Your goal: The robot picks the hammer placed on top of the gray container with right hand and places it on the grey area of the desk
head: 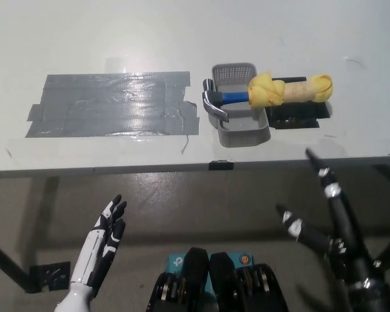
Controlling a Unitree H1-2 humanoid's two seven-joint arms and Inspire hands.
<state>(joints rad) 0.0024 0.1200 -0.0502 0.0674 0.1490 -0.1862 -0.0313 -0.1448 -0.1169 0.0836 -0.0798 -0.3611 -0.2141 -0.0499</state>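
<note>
I have 1 view only, the head camera, so nothing overlaps with a second angle. It looks steeply down and forward from above my own hands. The tabletop (182, 39) fills the upper half of the picture, its near edge running almost level across the middle, with the floor below it. The far edge is cut off. The taped grey area (110, 104) sits left of centre and the gray container (242, 127) just right of centre, both at middling range, small but legible.
</note>
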